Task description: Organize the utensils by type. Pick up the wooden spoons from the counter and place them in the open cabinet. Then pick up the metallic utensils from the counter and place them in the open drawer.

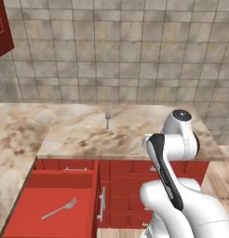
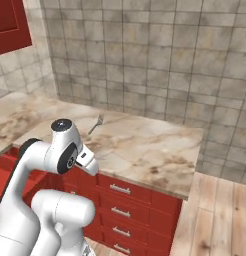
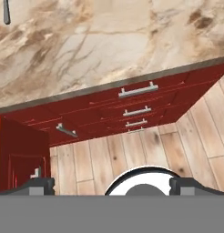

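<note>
Dark tips of my claw [image 3: 112, 184] stood wide apart, holding nothing, over the wood floor [image 3: 145, 150] before the red drawers. One grey fork [image 1: 107, 119] lay on the counter [image 1: 135, 135]; another fork [image 1: 59, 209] lay inside the open drawer [image 1: 23, 218].

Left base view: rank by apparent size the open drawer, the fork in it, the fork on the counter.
1. open drawer, by far the largest.
2. fork in the drawer.
3. fork on the counter; looks smaller, but it lies farther from the camera, so true sizes may match.
</note>
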